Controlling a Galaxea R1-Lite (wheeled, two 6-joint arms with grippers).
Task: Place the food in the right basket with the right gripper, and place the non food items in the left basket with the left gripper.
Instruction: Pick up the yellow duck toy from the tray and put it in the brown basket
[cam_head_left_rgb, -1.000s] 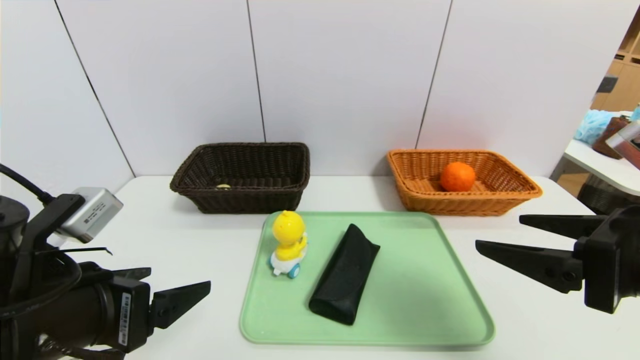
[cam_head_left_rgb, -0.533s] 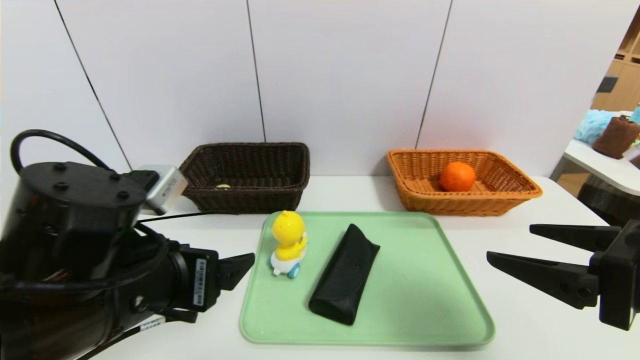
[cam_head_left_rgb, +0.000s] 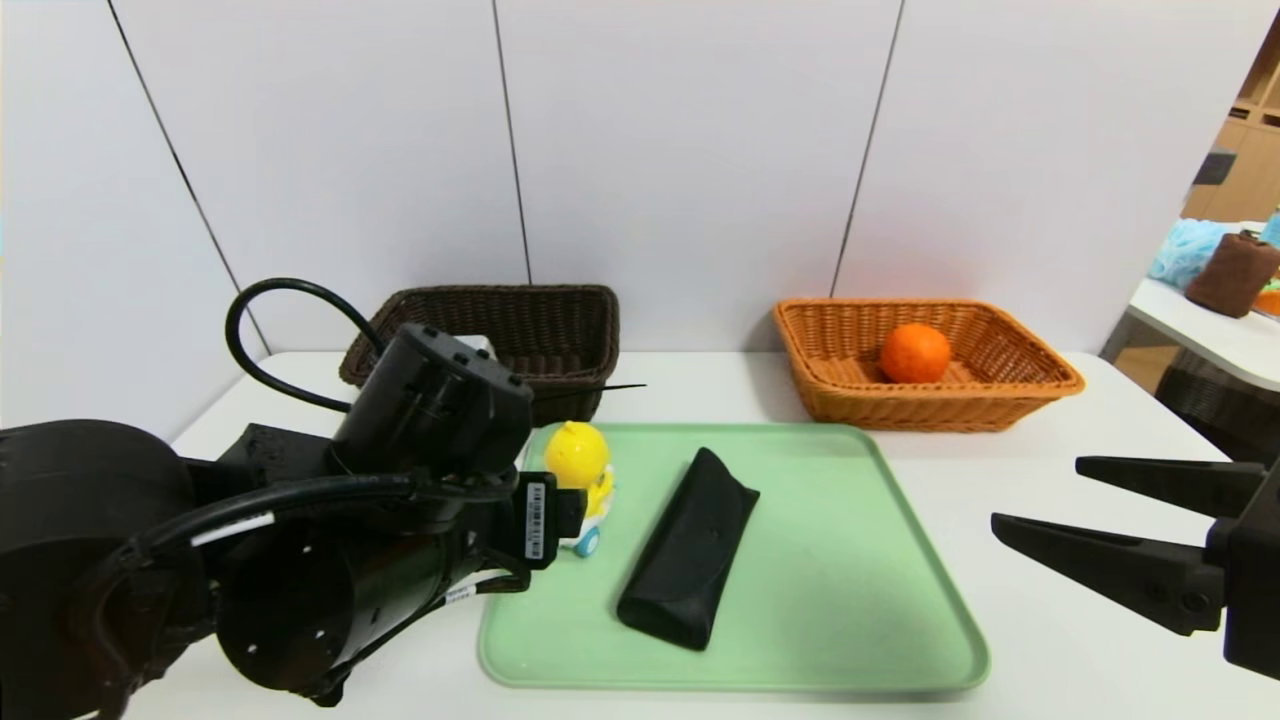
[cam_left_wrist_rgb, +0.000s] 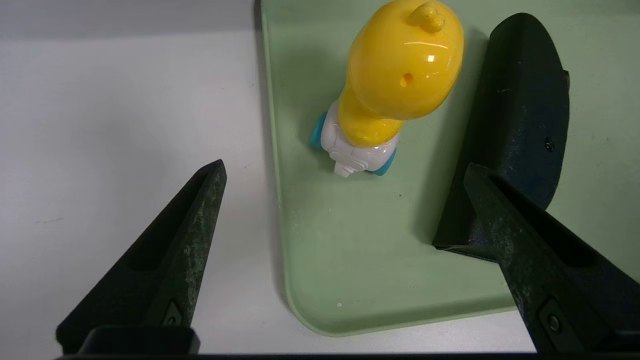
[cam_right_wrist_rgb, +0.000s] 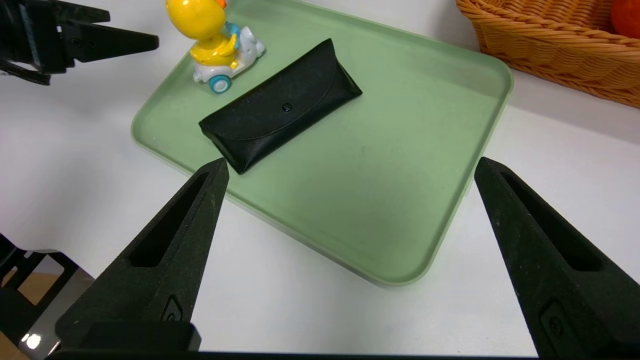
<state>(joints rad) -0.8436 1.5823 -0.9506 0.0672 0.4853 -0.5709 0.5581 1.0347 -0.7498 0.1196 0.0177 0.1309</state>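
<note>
Plainly, the only writing in sight is a white barcode label (cam_head_left_rgb: 535, 520) on the left arm's wrist, its print too small to read. The left gripper (cam_left_wrist_rgb: 345, 172) is spread wide and holds nothing; the yellow duck toy (cam_left_wrist_rgb: 395, 90) stands on the green tray (cam_left_wrist_rgb: 350, 260) just ahead of it, between the lines of its two fingers, with the black pouch (cam_left_wrist_rgb: 515, 125) beside and partly behind one fingertip. Compared with a second ago, the left arm has swung in from the table's left edge to the tray's left edge, now hiding part of the dark brown basket (cam_head_left_rgb: 560, 320) and the toy's lower half. The right gripper (cam_head_left_rgb: 1080, 500), likewise spread and empty, has hardly shifted; the tray lies ahead of it and the orange (cam_head_left_rgb: 915, 353) sits inside the orange-tan basket (cam_head_left_rgb: 1000, 390) beyond it.
</note>
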